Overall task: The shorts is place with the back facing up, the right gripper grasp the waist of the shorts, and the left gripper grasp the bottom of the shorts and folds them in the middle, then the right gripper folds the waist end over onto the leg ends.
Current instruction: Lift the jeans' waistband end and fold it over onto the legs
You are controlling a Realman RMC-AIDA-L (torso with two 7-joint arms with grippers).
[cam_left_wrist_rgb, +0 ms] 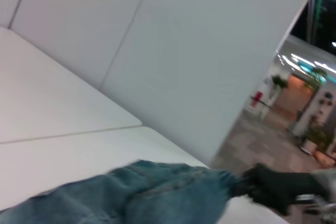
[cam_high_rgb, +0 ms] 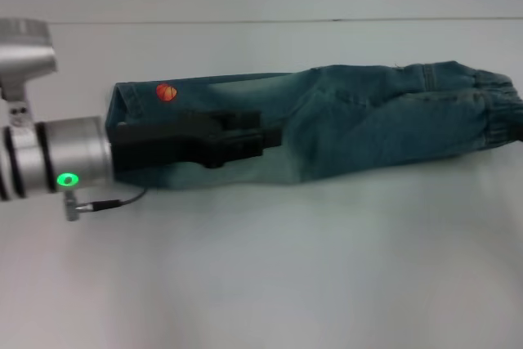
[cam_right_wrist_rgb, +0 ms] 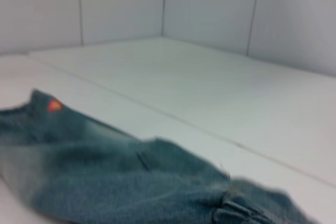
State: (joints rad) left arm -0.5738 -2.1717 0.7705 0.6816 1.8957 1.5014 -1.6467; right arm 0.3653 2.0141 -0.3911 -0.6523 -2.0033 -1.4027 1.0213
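Observation:
The shorts (cam_high_rgb: pixel 368 128) lie folded lengthwise into a long strip across the white table. The orange basketball patch (cam_high_rgb: pixel 166 92) is on top near the leg ends (cam_high_rgb: pixel 121 112) at the left. My left gripper (cam_high_rgb: pixel 270 132) hangs over the strip's left half, pointing along it toward the waist of the shorts (cam_high_rgb: pixel 494 104). The right gripper (cam_left_wrist_rgb: pixel 262 184) shows in the left wrist view as a black claw closed on the ruffled waist band (cam_left_wrist_rgb: pixel 223 182). In the head view only a dark sliver of it (cam_high_rgb: pixel 520 132) shows at the right edge. The right wrist view looks along the denim (cam_right_wrist_rgb: pixel 105 177) to the patch (cam_right_wrist_rgb: pixel 54 105).
The table (cam_high_rgb: pixel 261 267) is plain white, with a seam line across its far side. White wall panels (cam_left_wrist_rgb: pixel 184 51) stand behind it. A thin cable (cam_high_rgb: pixel 114 202) hangs by my left wrist.

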